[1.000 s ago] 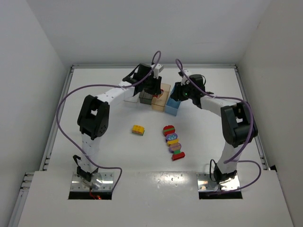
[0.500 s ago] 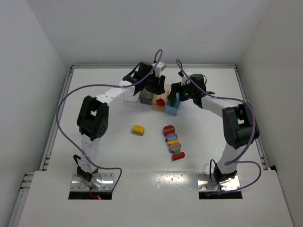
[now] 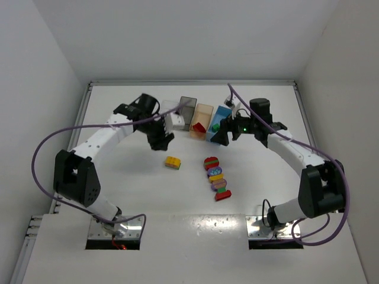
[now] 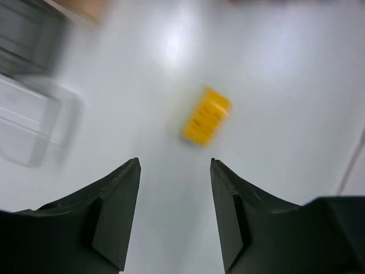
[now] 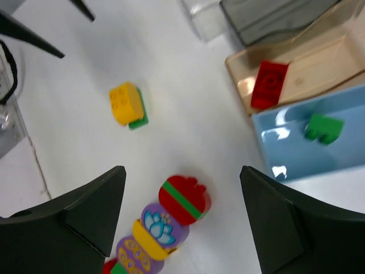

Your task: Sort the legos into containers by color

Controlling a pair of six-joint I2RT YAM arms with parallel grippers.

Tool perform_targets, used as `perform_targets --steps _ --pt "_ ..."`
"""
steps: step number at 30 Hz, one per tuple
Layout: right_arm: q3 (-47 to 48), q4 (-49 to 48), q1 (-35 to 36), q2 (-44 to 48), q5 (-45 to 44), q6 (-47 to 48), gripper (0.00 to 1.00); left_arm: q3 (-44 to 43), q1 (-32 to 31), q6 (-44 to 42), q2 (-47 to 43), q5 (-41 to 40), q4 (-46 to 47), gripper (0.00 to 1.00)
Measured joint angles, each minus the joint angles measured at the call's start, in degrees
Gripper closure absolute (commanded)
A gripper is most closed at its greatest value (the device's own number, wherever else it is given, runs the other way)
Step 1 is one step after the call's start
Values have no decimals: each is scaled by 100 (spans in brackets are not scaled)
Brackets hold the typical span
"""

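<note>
The left claw (image 4: 174, 165) is hanging with its fingers spread apart and nothing between them, sitting left of the tan bin (image 3: 205, 111) and closer to the arm bases. Through the gap, in a blurred wrist view, a yellow brick (image 4: 206, 116) is lying on the white surface (image 3: 266, 171). In the right wrist view this brick is showing a green piece under it. It is resting well apart from the tan bin, on the bin's near-left side.

The right claw (image 5: 182, 171) is hovering just right of the tan bin, over the near corner of the light blue bin (image 5: 296, 154). Its fingers are wide apart and gripping nothing.

A red brick (image 5: 269, 84) is lying inside the tan bin, at its near end. The light blue bin is standing against the tan bin's right side and is holding a green brick (image 5: 323, 127). The dark grey bin (image 3: 187, 109) is standing on the tan bin's left. The clear bin (image 5: 206, 21) is sitting beyond that, farther left.

A multicolour stack (image 3: 217, 177) of red, green, purple and yellow round-topped pieces is lying on the surface, nearer the arm bases than the tan bin and well apart from it.
</note>
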State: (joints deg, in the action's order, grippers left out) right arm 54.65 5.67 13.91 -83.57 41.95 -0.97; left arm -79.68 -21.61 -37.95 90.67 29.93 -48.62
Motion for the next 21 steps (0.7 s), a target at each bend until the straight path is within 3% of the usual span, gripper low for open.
perform_targets --steps 3,7,21 --pt "-197 363 0 17 92 195 19 920 -114 -960 -190 -221 -605 42" --pt "-240 570 0 17 166 315 19 1495 -334 -1613 -221 -411 -671 42" --pt "-240 688 -181 31 181 400 19 1578 -560 -2205 50 -348 492 42"
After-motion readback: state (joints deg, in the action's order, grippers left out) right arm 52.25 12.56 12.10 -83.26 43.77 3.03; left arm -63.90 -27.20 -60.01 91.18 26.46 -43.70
